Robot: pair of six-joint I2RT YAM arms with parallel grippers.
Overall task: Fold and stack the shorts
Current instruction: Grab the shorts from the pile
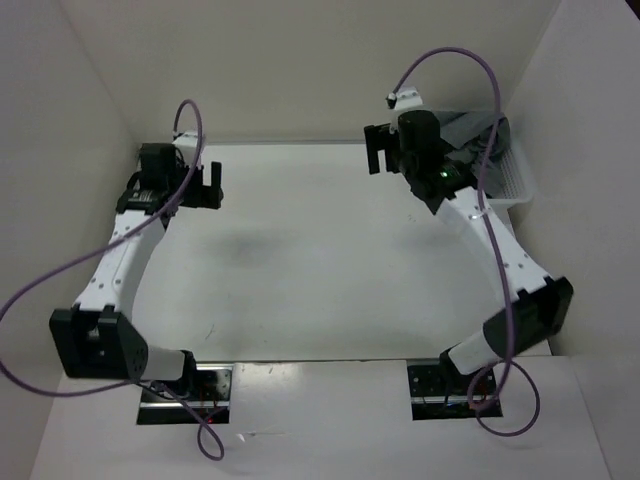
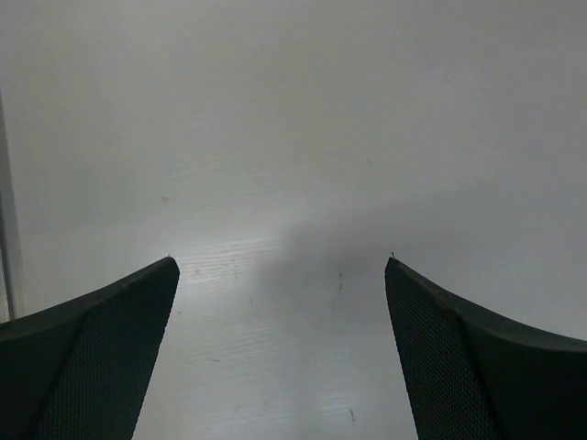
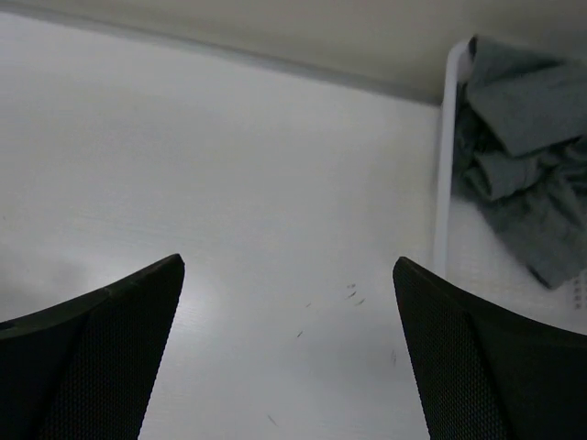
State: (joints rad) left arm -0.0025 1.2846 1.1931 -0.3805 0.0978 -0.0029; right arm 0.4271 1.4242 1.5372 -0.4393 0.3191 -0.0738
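Note:
The grey shorts [image 3: 523, 165] lie crumpled inside a white mesh basket [image 3: 446, 183] at the table's far right corner; in the top view the shorts [image 1: 472, 128] are partly hidden behind the right arm. My right gripper [image 1: 383, 150] hovers just left of the basket, and in its own view it [image 3: 287, 266] is open over bare table with nothing between its fingers. My left gripper [image 1: 205, 187] is at the far left of the table, and its own view shows it [image 2: 280, 261] open and empty over the white surface.
White walls close in the table on the left, back and right. The basket [image 1: 512, 182] stands against the right wall. Purple cables loop from both arms. Both arm bases are bolted at the near edge.

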